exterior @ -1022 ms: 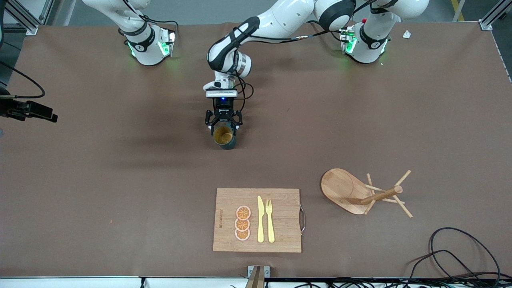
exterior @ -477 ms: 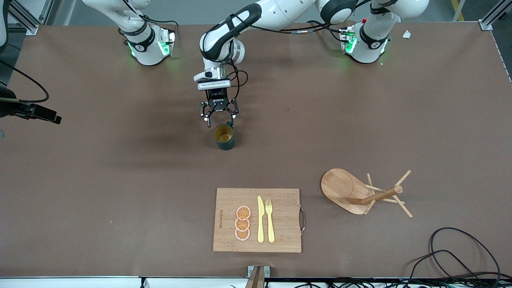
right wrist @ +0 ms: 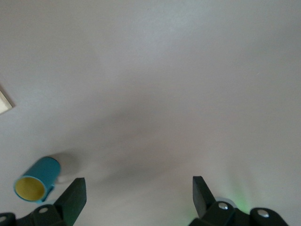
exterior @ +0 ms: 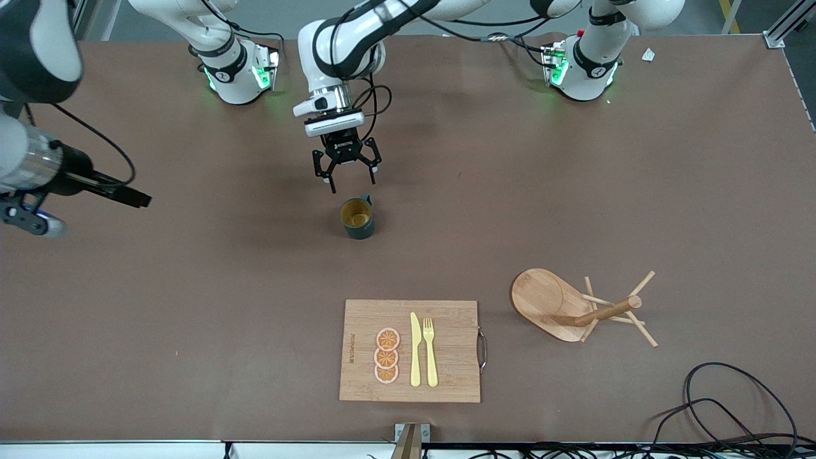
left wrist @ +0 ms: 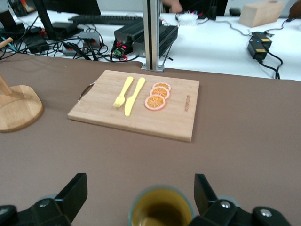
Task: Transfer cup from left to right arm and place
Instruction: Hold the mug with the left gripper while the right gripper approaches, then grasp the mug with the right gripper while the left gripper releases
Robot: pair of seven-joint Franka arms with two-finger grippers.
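one cup (exterior: 357,218), one cutting board (exterior: 446,357), three orange slices (exterior: 386,356), one knife (exterior: 415,349), one fork (exterior: 430,352), one rack (exterior: 577,308)

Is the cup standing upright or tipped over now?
Upright. The cup stands on the table, mouth up, with its tan inside showing. The open left gripper is above it, not touching.

cup (exterior: 357,218): bare table all round | left tool (exterior: 347,174): above it, jaws spread

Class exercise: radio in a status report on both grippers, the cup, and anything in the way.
Left gripper open, above cup. Right gripper open, holding nothing. Cup upright on table, free. Nothing around it.
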